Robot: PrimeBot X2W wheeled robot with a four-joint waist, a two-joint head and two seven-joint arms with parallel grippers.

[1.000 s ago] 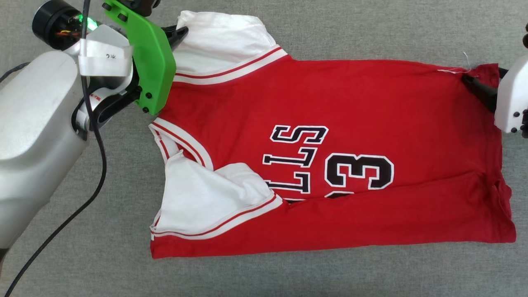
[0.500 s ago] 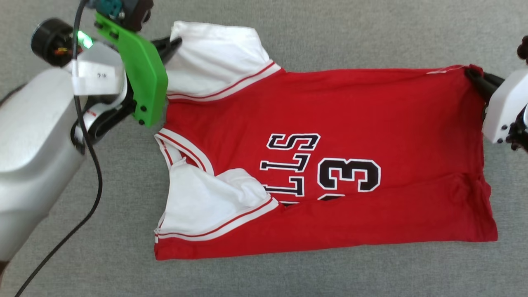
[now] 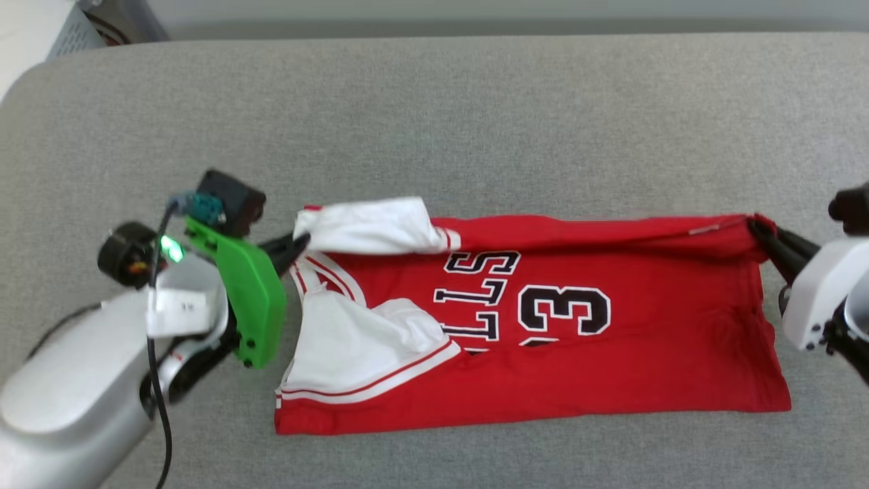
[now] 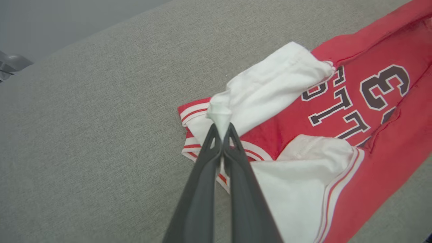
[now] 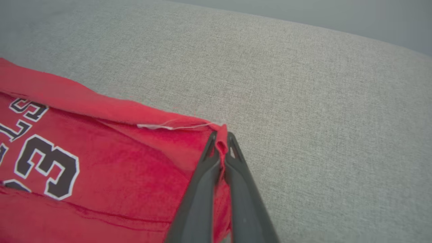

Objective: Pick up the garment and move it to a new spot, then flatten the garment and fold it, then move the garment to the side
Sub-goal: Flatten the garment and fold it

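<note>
Grey cloth [image 3: 434, 122] beneath "LLS 3" garment [image 3: 652, 353]

"LLS" and "3" on garment [image 3: 665, 326]

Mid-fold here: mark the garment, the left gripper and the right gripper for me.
garment [image 3: 665, 353], head view, red body right of the number.
left gripper [image 4: 221, 131], left wrist view, between its tips, shut on white cloth.
right gripper [image 5: 221, 139], right wrist view, between its tips, shut on the red corner.

Head cam overhead; wrist cams close, low; shared: garment [image 3: 611, 360]
</note>
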